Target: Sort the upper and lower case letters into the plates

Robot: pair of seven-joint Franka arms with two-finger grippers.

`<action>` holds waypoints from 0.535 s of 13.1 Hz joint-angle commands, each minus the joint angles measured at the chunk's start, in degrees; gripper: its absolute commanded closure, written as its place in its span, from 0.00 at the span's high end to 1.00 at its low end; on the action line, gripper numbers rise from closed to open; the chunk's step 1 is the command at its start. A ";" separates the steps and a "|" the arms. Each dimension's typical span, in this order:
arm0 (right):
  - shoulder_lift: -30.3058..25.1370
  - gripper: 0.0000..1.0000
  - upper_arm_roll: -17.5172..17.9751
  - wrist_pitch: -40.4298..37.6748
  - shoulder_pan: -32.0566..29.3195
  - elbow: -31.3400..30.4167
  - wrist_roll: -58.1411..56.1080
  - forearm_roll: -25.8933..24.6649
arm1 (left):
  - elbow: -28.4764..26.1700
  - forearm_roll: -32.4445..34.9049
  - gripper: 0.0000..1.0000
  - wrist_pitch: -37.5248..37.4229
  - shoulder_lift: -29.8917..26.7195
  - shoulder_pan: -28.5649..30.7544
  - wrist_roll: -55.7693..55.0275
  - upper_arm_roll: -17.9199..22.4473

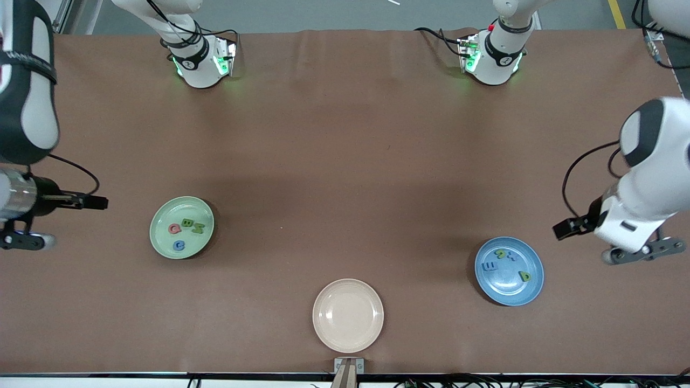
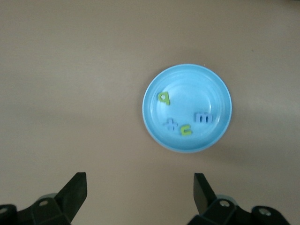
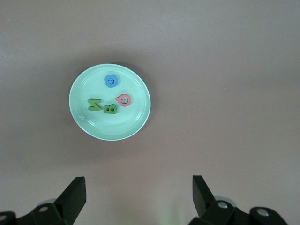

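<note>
Green plate (image 1: 156, 237): you see it toward the right arm's end of the table, holding four capitals: pink Q (image 1: 174, 229), green B (image 1: 187, 222), green M (image 1: 198, 228), blue G (image 1: 179, 246).
Blue plate (image 1: 531, 291): toward the left arm's end; it holds four small letters: green q (image 2: 163, 98), blue m (image 2: 203, 117), a blue piece (image 2: 170, 124) shaped like t or x, hard for you to read, and a green piece (image 2: 186, 130) that may be u or n.
Cream plate (image 1: 348, 315): between the two, nearest the front camera.
Left gripper (image 2: 139, 194): up over bare table beside the blue plate; fingers spread wide, holding nothing. Your wrist view cuts off its body.
Right gripper (image 3: 138, 194): up over bare table beside the green plate; fingers spread wide, holding nothing. The front view's edge cuts it off.
Writing: you can read only the letter shapes themselves.
</note>
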 commanded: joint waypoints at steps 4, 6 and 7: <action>-2.00 1.00 1.11 -4.32 0.45 1.45 0.26 0.88 | 4.59 -6.24 1.00 -10.88 -9.14 0.46 6.51 -0.27; -3.50 1.00 0.76 -3.54 -0.78 0.75 -0.26 5.28 | 3.80 -9.41 1.00 -12.99 -14.06 -2.16 9.41 2.79; -4.72 1.00 0.76 -2.84 -1.13 -0.91 -0.44 5.55 | 3.80 -10.29 1.00 -14.91 -15.04 -6.18 9.76 6.99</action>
